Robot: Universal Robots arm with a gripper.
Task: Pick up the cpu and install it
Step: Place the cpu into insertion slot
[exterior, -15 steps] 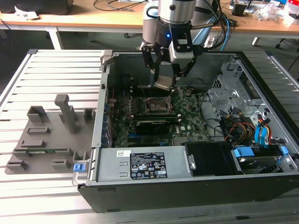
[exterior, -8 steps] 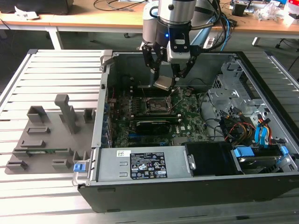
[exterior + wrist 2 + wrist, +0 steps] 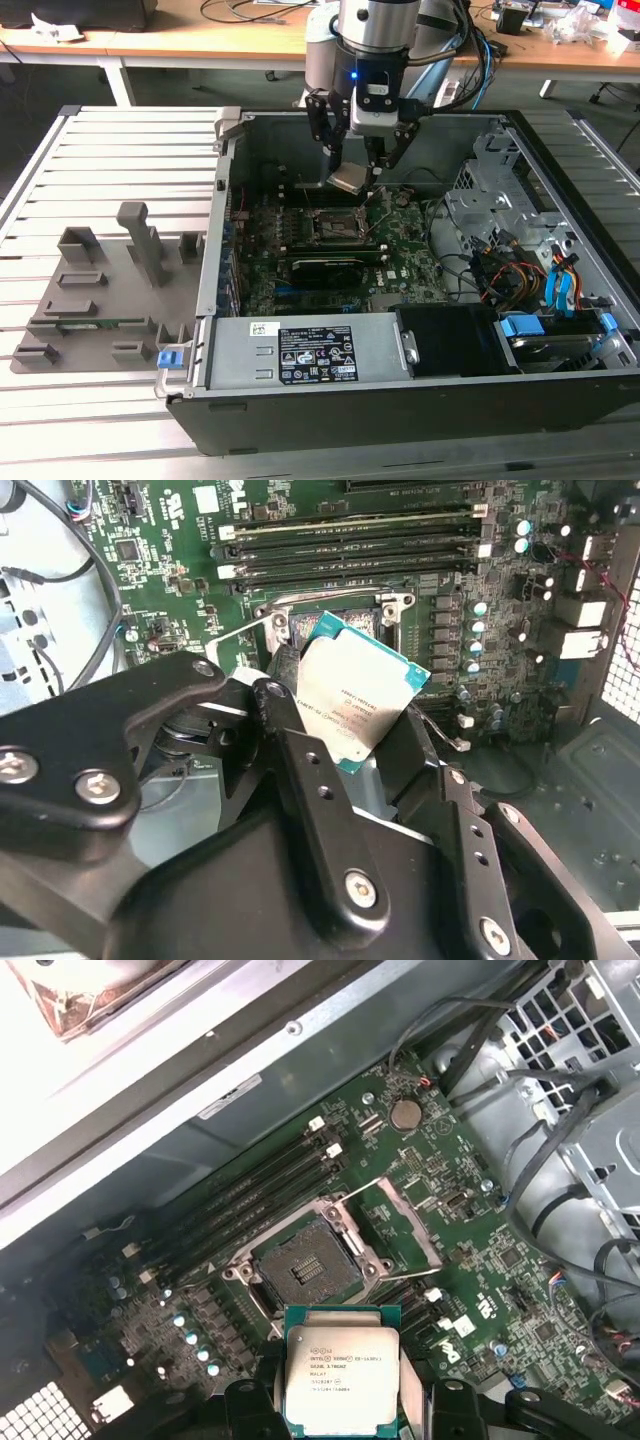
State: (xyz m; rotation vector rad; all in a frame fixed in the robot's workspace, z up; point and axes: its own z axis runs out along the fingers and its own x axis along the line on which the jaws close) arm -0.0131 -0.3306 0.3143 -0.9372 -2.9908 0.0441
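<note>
The cpu (image 3: 350, 179) is a small square chip with a silvery top and green edge, held tilted in the air above the motherboard. My gripper (image 3: 356, 172) is shut on it, one black finger on each side. In both wrist views the cpu (image 3: 358, 700) (image 3: 341, 1375) sits between the fingers (image 3: 300, 770). The black socket frame (image 3: 300, 1270) on the green motherboard (image 3: 400, 250) lies open below, its metal latch (image 3: 400, 1215) swung up and its pin field bare. In the exterior view the socket (image 3: 335, 226) is a little below and in front of the held chip.
The open computer case (image 3: 300, 375) surrounds the board. A long black graphics card (image 3: 335, 265) lies just in front of the socket. Memory slots (image 3: 260, 1185) run beside it. Drive cages and cable bundles (image 3: 520, 260) crowd the exterior view's right. A grey fixture plate (image 3: 110, 290) lies at the left.
</note>
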